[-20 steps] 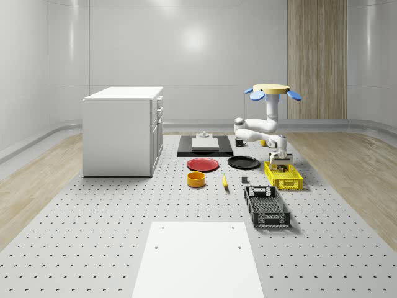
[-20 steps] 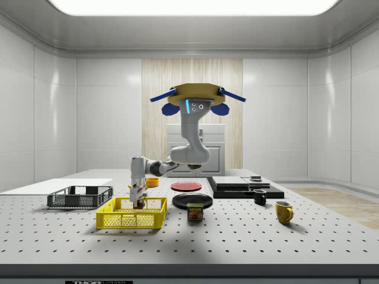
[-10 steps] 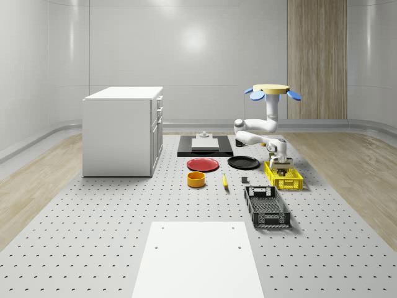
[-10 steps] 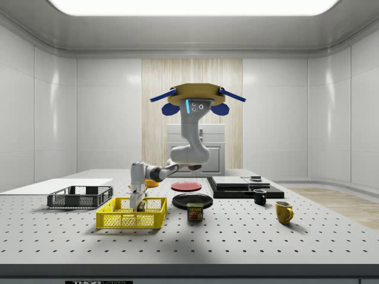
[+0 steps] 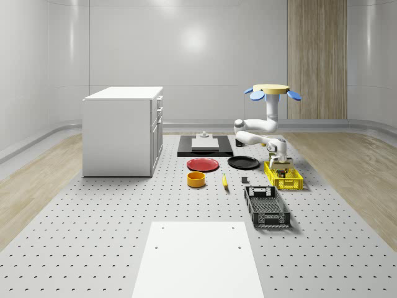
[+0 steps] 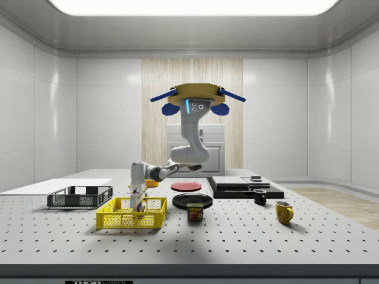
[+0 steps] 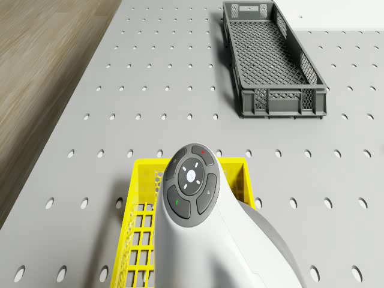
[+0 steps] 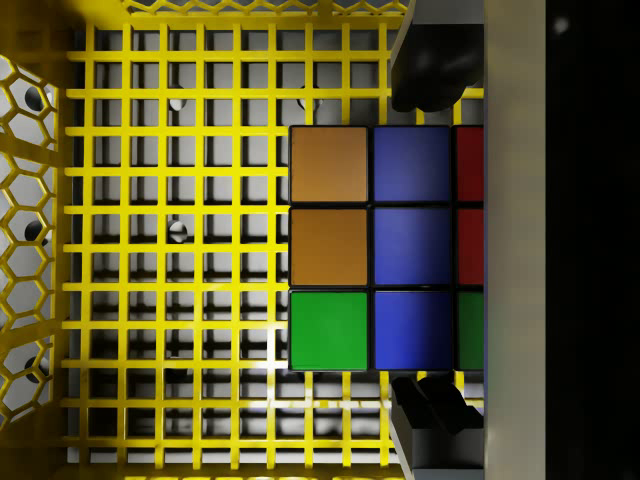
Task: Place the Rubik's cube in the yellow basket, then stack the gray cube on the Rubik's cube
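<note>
Lowered since a second ago, the gripper now reaches inside the yellow basket on the worktop. Its fingers are open around the Rubik's cube on the basket's mesh floor. Overhead, the drone hovers.

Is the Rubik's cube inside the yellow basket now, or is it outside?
Inside. In the wrist view the Rubik's cube sits between the claw fingers over the yellow basket floor grid; the drone hovers overhead.
</note>
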### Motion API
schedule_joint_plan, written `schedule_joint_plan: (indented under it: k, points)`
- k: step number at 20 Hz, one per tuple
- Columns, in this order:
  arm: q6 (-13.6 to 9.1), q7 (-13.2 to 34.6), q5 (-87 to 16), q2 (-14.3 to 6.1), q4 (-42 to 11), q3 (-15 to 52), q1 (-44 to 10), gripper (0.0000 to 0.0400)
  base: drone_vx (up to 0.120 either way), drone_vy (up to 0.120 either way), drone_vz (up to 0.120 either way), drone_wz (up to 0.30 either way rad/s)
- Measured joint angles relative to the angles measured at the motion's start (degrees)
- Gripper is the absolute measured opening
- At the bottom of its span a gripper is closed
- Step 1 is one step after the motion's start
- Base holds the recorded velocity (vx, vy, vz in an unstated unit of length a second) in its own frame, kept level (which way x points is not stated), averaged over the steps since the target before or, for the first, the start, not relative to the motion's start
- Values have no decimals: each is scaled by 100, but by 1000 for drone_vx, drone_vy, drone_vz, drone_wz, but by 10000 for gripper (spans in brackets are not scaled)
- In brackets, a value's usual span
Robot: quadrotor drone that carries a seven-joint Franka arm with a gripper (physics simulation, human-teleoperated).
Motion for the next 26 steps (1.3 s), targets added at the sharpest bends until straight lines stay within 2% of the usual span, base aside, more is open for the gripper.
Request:
schedule_joint_plan:
  k: [4,12,20,26]
  points:
    - [-114,-1,229,0,-91,250,55,398,0,0,120,0]
    - [-192,2,414,-6,-153,447,87,400,105,-120,110,0]
    - [-196,5,452,-17,-162,484,89,400,0,-120,0,0]
    - [-190,7,460,-25,-163,490,86,400,0,-120,-53,0]
